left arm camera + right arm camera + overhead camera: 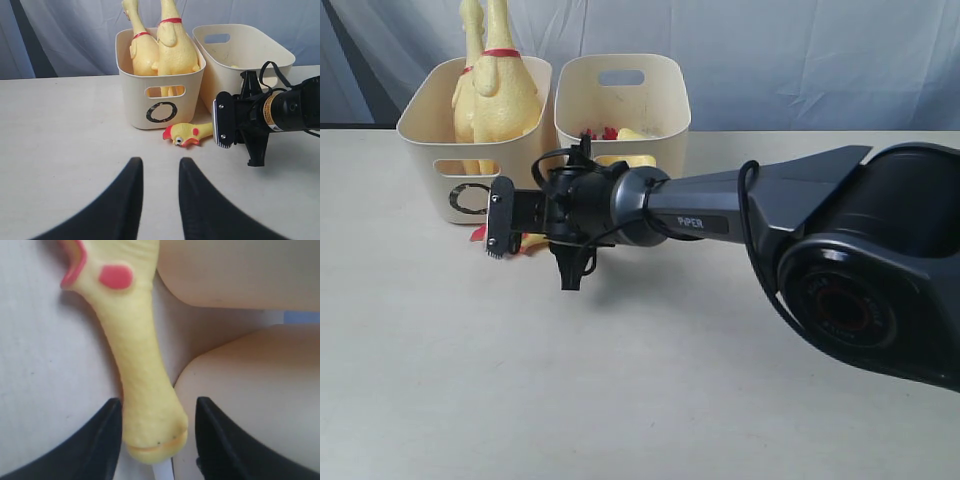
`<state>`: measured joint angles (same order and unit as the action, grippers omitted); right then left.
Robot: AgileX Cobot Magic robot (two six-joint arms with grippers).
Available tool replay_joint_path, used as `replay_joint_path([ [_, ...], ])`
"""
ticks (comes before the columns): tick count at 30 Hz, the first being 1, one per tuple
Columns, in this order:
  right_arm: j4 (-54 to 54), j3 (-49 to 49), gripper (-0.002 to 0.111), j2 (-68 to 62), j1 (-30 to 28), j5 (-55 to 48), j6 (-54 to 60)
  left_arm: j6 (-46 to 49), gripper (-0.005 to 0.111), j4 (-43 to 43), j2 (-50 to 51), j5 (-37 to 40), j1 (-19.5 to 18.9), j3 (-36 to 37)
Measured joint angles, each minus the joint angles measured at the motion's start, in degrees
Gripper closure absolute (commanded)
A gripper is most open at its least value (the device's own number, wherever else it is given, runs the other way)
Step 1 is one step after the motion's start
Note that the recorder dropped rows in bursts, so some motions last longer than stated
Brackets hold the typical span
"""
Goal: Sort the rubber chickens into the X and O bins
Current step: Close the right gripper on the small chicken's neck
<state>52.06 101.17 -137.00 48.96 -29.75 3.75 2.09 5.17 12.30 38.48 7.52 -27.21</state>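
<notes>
The right end effector sat low on the worktop, its two dark fingers spread apart on either side of the short rubber chicken. One finger looked to be against the skin and the other just off it, so I took this for a straddle and not yet a squeeze. It bracketed the fat end of the body, away from the head, probably because that end gave the pads the most to bite on.

Its arm reached across the middle, since the chicken lay on the left side, on its side and just in front of the O bin, near the gap between the two tubs.

The left end effector hung back over bare worktop, its fingers partly apart with nothing between them. I judged it was keeping out of the way.

Behind the chicken, two long rubber chickens stood upright in the O bin, necks well above the rim, likely too tall to lie flat. Beside it stood the matching bin, its mark hidden from me. Something yellow and red showed inside it, perhaps another chicken. A pale curtain closed off the back.
</notes>
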Motion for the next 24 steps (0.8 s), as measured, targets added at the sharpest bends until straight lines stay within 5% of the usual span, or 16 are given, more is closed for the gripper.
replay_joint_path([
  [24, 1.4, 0.0, 0.063, -1.5, -0.5, 1.3, 0.0, 0.0, 0.082, -0.1, 0.0, 0.0, 0.0, 0.0],
])
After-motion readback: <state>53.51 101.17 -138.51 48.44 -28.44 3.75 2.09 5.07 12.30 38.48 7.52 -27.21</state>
